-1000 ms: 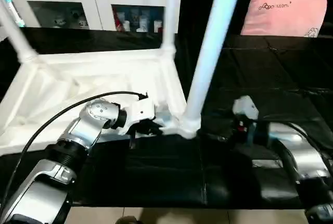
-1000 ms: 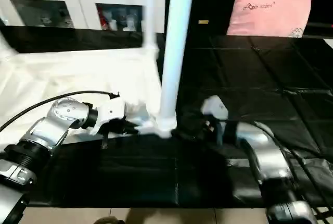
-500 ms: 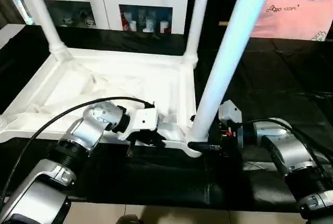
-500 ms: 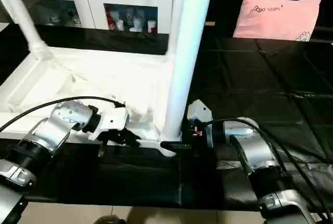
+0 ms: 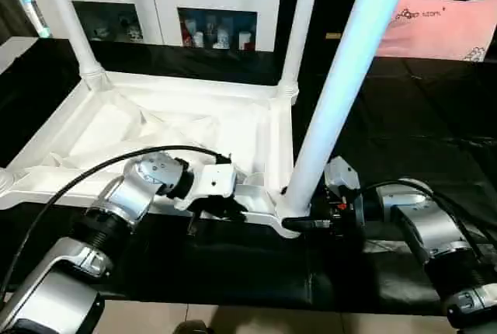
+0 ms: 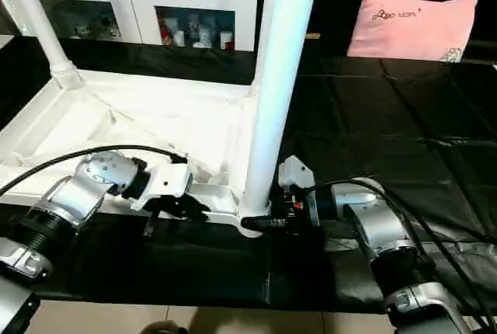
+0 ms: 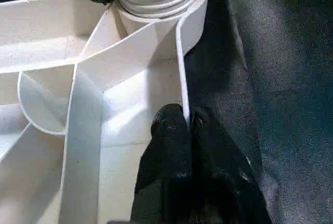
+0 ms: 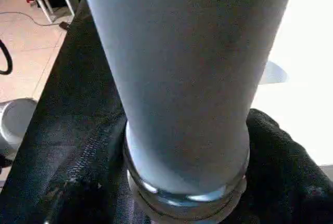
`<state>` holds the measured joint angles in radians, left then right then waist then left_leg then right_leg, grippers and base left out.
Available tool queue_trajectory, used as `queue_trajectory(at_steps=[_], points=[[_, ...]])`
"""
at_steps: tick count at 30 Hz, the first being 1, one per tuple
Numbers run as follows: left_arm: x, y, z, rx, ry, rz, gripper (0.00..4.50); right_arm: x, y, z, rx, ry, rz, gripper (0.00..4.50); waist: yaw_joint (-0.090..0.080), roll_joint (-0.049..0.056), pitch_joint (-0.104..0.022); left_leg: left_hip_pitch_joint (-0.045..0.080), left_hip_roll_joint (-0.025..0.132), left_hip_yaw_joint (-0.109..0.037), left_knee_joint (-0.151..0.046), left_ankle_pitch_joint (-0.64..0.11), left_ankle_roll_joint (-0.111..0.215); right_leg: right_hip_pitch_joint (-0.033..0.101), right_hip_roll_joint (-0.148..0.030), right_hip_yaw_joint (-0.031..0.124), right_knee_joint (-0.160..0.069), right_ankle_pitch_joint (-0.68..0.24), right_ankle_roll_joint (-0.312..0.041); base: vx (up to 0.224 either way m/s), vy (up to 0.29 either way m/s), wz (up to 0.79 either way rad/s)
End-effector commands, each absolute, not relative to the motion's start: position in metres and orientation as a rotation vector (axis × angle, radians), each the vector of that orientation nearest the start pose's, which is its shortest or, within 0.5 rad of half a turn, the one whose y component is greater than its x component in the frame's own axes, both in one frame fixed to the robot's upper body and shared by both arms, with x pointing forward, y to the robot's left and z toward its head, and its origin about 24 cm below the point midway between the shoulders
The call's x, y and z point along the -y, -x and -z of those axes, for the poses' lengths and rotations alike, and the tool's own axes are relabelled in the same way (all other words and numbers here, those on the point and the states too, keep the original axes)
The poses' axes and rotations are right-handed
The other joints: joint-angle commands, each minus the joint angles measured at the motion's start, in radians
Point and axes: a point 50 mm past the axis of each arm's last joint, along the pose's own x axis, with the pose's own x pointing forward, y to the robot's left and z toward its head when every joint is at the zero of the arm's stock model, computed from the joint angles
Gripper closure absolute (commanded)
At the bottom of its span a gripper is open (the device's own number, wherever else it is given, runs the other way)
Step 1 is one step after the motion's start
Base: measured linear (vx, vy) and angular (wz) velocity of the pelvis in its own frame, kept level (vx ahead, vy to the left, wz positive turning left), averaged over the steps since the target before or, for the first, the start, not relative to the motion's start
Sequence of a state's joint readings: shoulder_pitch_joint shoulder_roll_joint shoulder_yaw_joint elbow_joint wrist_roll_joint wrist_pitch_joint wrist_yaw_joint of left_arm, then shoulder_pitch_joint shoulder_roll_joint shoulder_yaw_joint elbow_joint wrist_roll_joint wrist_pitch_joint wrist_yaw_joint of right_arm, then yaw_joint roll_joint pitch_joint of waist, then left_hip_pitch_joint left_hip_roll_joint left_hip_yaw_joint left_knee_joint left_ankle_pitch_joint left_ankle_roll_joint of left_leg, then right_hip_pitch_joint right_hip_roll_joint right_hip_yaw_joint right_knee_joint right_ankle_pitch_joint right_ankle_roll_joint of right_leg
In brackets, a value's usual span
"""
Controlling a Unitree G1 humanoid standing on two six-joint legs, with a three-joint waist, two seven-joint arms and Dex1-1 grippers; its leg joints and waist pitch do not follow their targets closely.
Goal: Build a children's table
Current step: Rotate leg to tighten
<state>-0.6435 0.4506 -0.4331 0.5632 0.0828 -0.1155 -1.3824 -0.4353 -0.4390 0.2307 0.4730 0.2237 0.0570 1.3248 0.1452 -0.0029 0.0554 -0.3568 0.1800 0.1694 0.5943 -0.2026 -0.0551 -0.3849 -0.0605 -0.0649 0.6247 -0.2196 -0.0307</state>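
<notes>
The left gripper (image 7: 184,125) was pinched shut on the near rim of the tabletop (image 5: 194,128), one black finger (image 7: 169,130) inside the thin white wall and the other outside it, just beside the near right corner. The right gripper (image 6: 260,224) was at the base of the near leg (image 5: 342,78), its black fingers reaching along either side of the ribbed collar where the leg met the corner socket. It appeared to be clamped on that collar, with one fingertip showing in front of the leg.

The tabletop lay upside down on a black cloth (image 6: 373,116), its ribbed underside facing up. Three legs stood upright from its corners: the near one by the grippers, one at the far right corner (image 5: 299,23) and one at the far left corner (image 5: 70,23). The near left corner ran out of the head views, so whether a fourth leg was fitted could not be told.

Judging from this, the build was well along. The near leg looked seated or nearly so, and what remained was probably pressing or twisting it home, checking the last corner, and turning the table upright.

Behind the cloth stood a white cabinet (image 5: 155,8) with glass doors, and a pink pillow (image 6: 411,23) lay far off to the right.
</notes>
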Motion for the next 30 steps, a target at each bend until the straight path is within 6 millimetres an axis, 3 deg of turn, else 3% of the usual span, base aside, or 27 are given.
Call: queue_trajectory(at_steps=[1, 9, 12, 15, 16, 18, 22, 26, 28, 29, 30], points=[[-0.123, -0.299, -0.057, -0.456, -0.778, 1.720, 4.50, 0.157, -0.286, -0.047, -0.350, 0.164, -1.438, 1.67, -0.006, 0.000, -0.070, 0.005, 0.060, -0.013, -0.060, -0.051, 0.078, 0.050, -0.094, 0.053, -0.055, 0.028, -0.246, 0.000, 0.000, 0.00], [-0.120, -0.304, -0.055, -0.493, -0.579, 1.605, 4.50, 0.153, -0.280, -0.038, -0.347, 0.069, -1.346, 1.70, -0.005, 0.008, -0.069, 0.005, 0.060, -0.014, -0.060, -0.070, 0.068, 0.052, -0.094, 0.053, -0.057, 0.039, -0.259, 0.000, 0.000, 0.00], [-0.117, -0.309, -0.057, -0.480, -0.508, 1.534, 4.50, 0.147, -0.280, -0.031, -0.370, 0.048, -1.264, 1.70, -0.010, 0.011, -0.062, 0.007, 0.059, -0.015, -0.067, -0.118, 0.046, 0.050, -0.094, 0.053, -0.068, -0.059, -0.243, 0.000, 0.000, 0.00], [-0.103, -0.327, -0.065, -0.442, -0.417, 1.301, 4.50, 0.122, -0.286, -0.015, -0.399, -0.022, -1.017, 1.71, -0.018, 0.005, -0.055, 0.016, 0.056, -0.018, -0.077, -0.202, 0.002, 0.046, -0.100, 0.056, -0.088, -0.248, -0.208, 0.000, 0.000, 0.00], [-0.098, -0.330, -0.067, -0.437, -0.397, 1.254, 4.50, 0.116, -0.288, -0.013, -0.398, -0.053, -0.955, 1.71, -0.030, -0.002, -0.052, 0.010, 0.055, -0.023, -0.086, -0.216, -0.021, 0.047, -0.101, 0.054, -0.095, -0.339, -0.169, 0.000, 0.000, 0.00], [-0.092, -0.334, -0.069, -0.433, -0.377, 1.200, 4.50, 0.108, -0.292, -0.010, -0.404, -0.083, -0.875, 1.71, -0.041, 0.001, -0.052, 0.010, 0.053, -0.025, -0.085, -0.227, -0.025, 0.044, -0.101, 0.054, -0.102, -0.379, -0.148, 0.000, 0.000, 0.00], [-0.071, -0.341, -0.073, -0.421, -0.338, 1.082, 4.50, 0.087, -0.303, 0.000, -0.449, -0.141, -0.648, 1.71, -0.061, 0.001, -0.055, 0.007, 0.050, -0.021, -0.082, -0.186, -0.021, 0.040, -0.096, 0.057, -0.097, -0.299, -0.166, 0.000, 0.000, 0.00], [-0.060, -0.353, -0.079, -0.398, -0.313, 0.929, 4.50, 0.076, -0.317, -0.002, -0.461, -0.132, -0.493, 1.71, -0.062, 0.006, -0.057, 0.006, 0.047, -0.016, -0.078, -0.157, -0.013, 0.039, -0.094, 0.060, -0.094, -0.235, -0.175, 0.000, 0.000, 0.00], [-0.060, -0.357, -0.080, -0.388, -0.327, 0.880, 4.50, 0.074, -0.321, -0.004, -0.456, -0.140, -0.473, 1.71, -0.055, 0.004, -0.063, 0.004, 0.048, -0.018, -0.075, -0.114, 0.000, 0.048, -0.094, 0.059, -0.084, -0.132, -0.185, 0.000, 0.000, 0.00], [-0.060, -0.358, -0.080, -0.389, -0.331, 0.872, 4.50, 0.074, -0.322, -0.005, -0.454, -0.133, -0.470, 1.36, -0.054, 0.005, -0.064, 0.004, 0.048, -0.017, -0.075, -0.103, 0.005, 0.049, -0.092, 0.058, -0.081, -0.102, -0.189, 0.000, 0.000, 0.00], [-0.062, -0.358, -0.080, -0.389, -0.338, 0.871, 4.50, 0.075, -0.323, -0.006, -0.444, -0.140, -0.469, 1.15, -0.053, 0.012, -0.066, 0.004, 0.048, -0.017, -0.073, -0.084, 0.014, 0.050, -0.092, 0.057, -0.076, -0.047, -0.199, 0.000, 0.000, 0.00]])
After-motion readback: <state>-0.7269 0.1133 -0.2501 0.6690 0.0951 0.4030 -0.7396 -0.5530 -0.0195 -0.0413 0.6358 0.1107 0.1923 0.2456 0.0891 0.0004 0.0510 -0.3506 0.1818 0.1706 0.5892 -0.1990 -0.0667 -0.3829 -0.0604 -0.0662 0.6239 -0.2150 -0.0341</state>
